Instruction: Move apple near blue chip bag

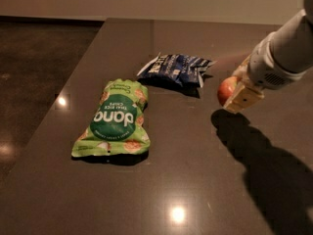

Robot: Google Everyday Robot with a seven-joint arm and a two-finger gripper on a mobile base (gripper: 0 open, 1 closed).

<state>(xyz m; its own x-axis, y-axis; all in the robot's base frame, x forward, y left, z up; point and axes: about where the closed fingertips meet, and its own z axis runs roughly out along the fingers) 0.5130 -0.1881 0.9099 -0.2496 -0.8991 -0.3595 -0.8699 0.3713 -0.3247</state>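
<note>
The small red-orange apple [226,90] is held in my gripper [236,93] above the dark table, at the right of the camera view. The gripper's cream fingers [244,100] are shut on the apple, and its shadow falls on the table below. The navy-blue chip bag [175,69] with white lettering lies flat on the table, to the left of the apple and a little farther back. A small gap separates the apple from the bag's right end.
A larger bright green bag [115,117] with white lettering lies left of centre on the table [195,180]. The table's left edge runs diagonally, with dark floor [34,72] beyond it. My white arm [283,53] enters from the upper right.
</note>
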